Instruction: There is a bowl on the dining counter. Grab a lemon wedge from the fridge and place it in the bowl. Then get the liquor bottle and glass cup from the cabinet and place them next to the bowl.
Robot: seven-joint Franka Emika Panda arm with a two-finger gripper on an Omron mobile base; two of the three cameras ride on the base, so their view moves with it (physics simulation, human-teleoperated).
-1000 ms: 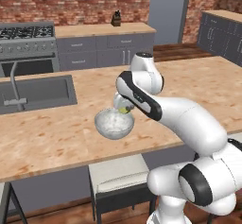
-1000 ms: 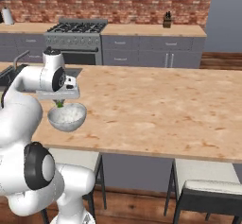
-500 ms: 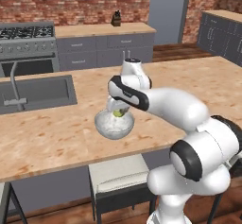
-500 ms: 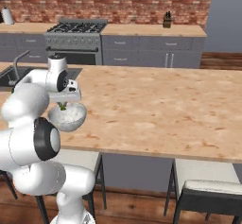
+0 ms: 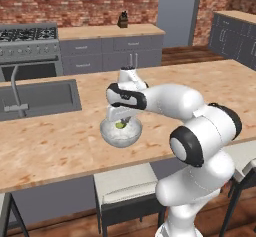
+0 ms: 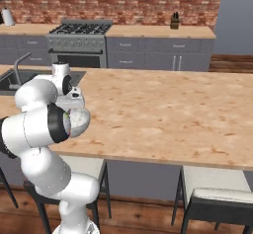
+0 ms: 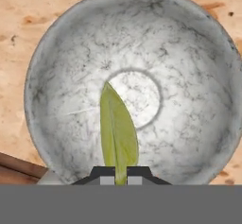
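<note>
Your gripper [image 7: 121, 176] is clenched on the lemon wedge [image 7: 118, 131], hanging over the bowl [image 7: 61, 53]; the wedge points toward 12 o'clock. Release it over the bowl's center, then lift away.

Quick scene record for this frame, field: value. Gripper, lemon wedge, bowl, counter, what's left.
gripper: shut on the lemon wedge, gripper poised over the bowl
lemon wedge: yellow-green, pinched at one end, hanging inside the bowl's mouth; contact with the bowl's floor cannot be told
bowl: grey marbled bowl, upright on the dining counter, near its front edge
surroundings: sink set in the counter, to the left of the bowl in the left base view
task stage: wedge not yet released; no bottle or glass beside the bowl
</note>
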